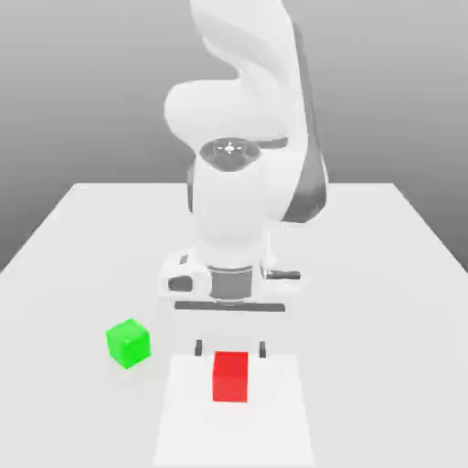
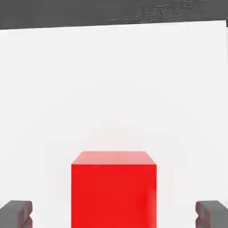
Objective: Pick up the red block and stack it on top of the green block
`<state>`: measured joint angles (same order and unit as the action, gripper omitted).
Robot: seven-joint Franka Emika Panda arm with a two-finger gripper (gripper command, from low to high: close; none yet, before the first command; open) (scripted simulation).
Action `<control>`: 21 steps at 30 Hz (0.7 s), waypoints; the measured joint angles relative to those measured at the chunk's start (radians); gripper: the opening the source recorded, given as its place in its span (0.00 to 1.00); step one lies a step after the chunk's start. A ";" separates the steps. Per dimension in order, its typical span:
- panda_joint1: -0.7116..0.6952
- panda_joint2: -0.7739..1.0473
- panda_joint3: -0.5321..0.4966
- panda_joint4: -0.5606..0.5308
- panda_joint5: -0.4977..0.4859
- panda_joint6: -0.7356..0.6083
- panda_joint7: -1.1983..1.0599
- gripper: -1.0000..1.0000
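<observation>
In the exterior view, a white robot arm (image 1: pixel 242 183) bends down over a pale bench (image 1: pixel 384 274), its gripper (image 1: pixel 229 348) pointing straight down with the two dark fingers (image 1: pixel 198 347) spread wide. The red block (image 1: pixel 230 377) sits on a white pad on the bench just below and between those fingers, nearer the camera than the arm's base. It is a small, plain, bright red cube with a smooth matte skin, no markings and crisp edges. As a cube it has no long axis; it rests flat, one face turned square toward the camera and its sides running parallel to the bench edges. The green block (image 1: pixel 128 343) lies on the bench toward the exterior view's left, apart from the red one and clear of the gripper. It matches the red cube in size and finish, bright green and unmarked, but stands turned so that a corner edge faces the camera and two side faces show.

In the hand view, the red block (image 2: pixel 114 189) stands centred between the two dark fingertips (image 2: pixel 17 213), with a clear strip of the white pad (image 2: pixel 114 89) showing on either side, so the fingers stand open and touch nothing. Its top face appears as a lighter red band above a flat, evenly coloured front face. Beyond it the pad runs bare to a straight far edge with a dark grey band past it.
</observation>
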<state>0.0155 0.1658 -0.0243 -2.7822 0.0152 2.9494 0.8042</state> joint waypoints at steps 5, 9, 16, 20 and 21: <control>-0.006 0.061 0.008 0.008 0.007 0.052 -0.004 0.00; -0.008 0.062 0.009 0.008 0.005 0.052 -0.002 0.00; -0.013 -0.165 -0.003 -0.027 -0.021 -0.138 0.000 0.00; -0.135 -0.291 -0.116 -0.078 -0.084 -0.211 -0.138 0.00; -0.167 -0.321 -0.147 -0.093 -0.104 -0.226 -0.177 0.00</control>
<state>-0.1515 -0.1550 -0.1712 -2.8748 -0.0885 2.7235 0.6271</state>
